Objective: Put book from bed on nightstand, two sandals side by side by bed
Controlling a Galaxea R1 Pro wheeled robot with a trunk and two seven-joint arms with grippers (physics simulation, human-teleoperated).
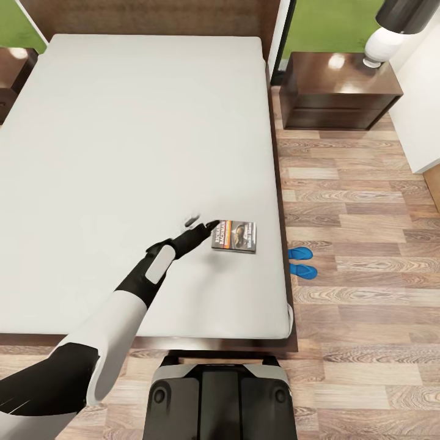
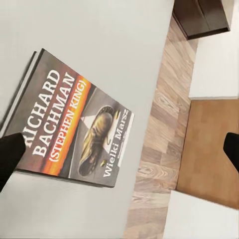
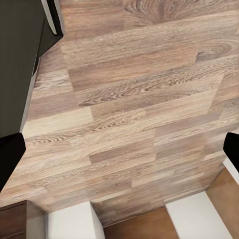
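Step in hand: book (image 1: pixel 234 236) pickup from bed (image 1: pixel 122 153). Left end effector (image 1: pixel 205 223) is spread wide beside it; closure on its edge is required next.

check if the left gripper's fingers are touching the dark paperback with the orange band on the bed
Cannot tell. In the left wrist view one black finger overlaps the dark orange-banded paperback's corner, but neither contact nor a gap shows plainly.
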